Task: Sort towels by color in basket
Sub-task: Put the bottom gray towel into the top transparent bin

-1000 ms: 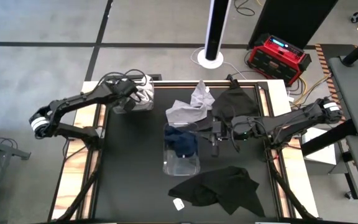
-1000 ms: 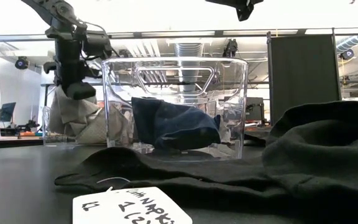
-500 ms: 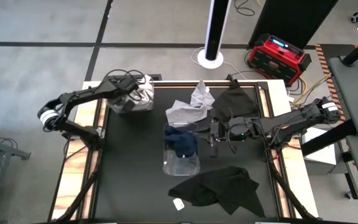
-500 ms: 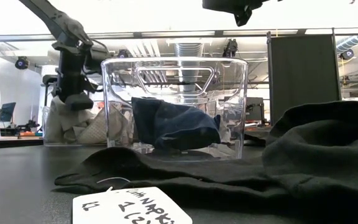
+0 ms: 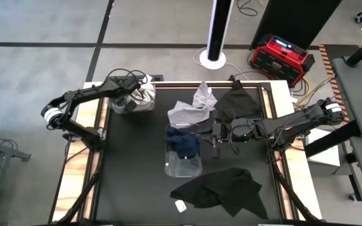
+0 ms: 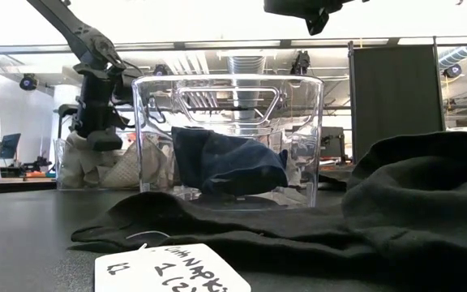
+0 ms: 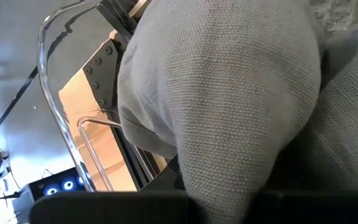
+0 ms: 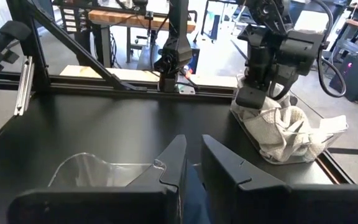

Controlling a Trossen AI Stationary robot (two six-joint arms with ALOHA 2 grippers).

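High view shows our left gripper [image 5: 129, 99] down inside the clear bin [image 5: 126, 108] at the far left corner of the tabletop [image 5: 131, 169], pressed into the light grey towels [image 5: 144, 93] heaped there. Its wrist view is filled with grey cloth, so we cannot tell how its fingers stand. Our right gripper [image 5: 215, 134] hangs just right of the middle clear basket [image 5: 183, 164], which holds a navy towel [image 5: 184, 143]; its fingers [image 8: 174, 163] are nearly closed and hold nothing. Loose grey towels [image 5: 190, 112] and a black towel [image 5: 237, 102] lie at the far side, another black towel [image 5: 222, 188] near. We judge a grey towel is being deposited; next, the left arm should lift clear and fetch another loose grey cloth.
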